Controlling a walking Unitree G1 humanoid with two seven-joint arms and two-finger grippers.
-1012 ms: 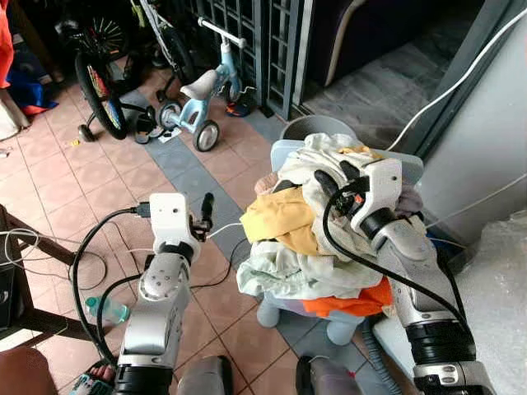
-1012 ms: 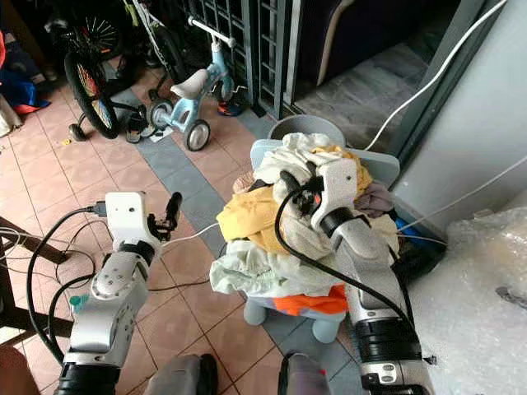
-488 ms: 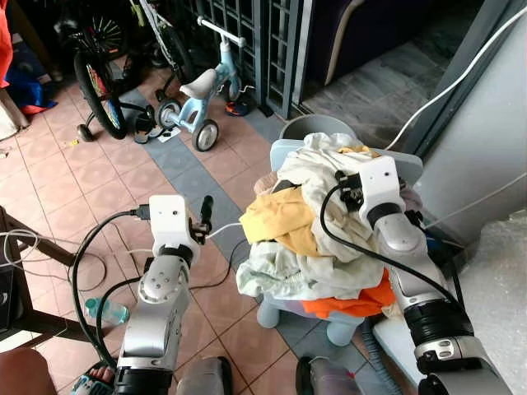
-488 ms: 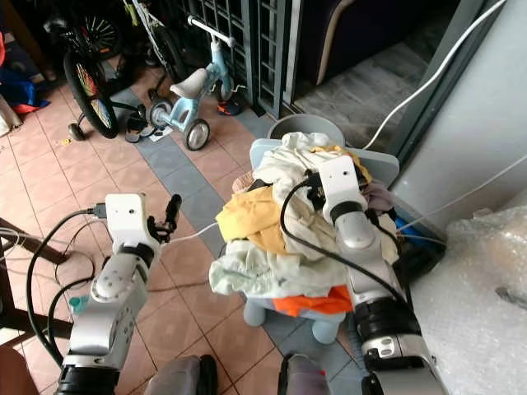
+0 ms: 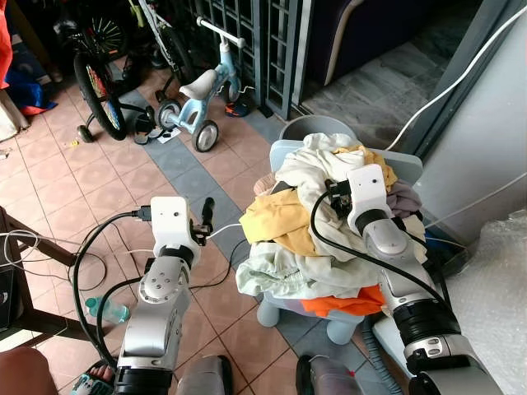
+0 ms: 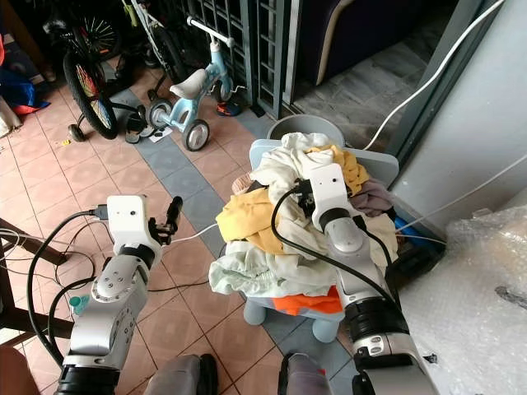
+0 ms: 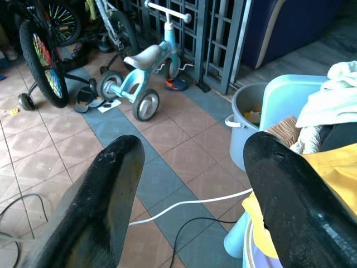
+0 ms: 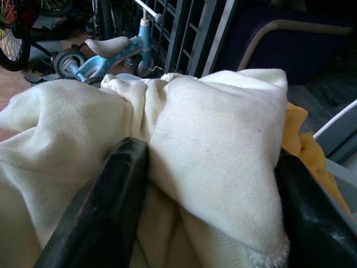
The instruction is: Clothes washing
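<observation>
Picking from the heaped plastic chair [image 5: 290,313] is under way: cream cloth [image 8: 212,128] is bracketed by the spread right gripper [image 8: 206,184], not yet pinched. Closing and lifting are called for next.

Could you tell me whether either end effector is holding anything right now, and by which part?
The right end effector has a bunched fold of the cream garment between its fingers, atop the laundry pile; a firm hold cannot be confirmed. The left end effector is open, holding nothing.

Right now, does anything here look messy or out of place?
Yes. The plastic chair is overloaded: clothes are heaped on its seat and spill over the sides. A water bottle lies on the floor among loose cables.
</observation>
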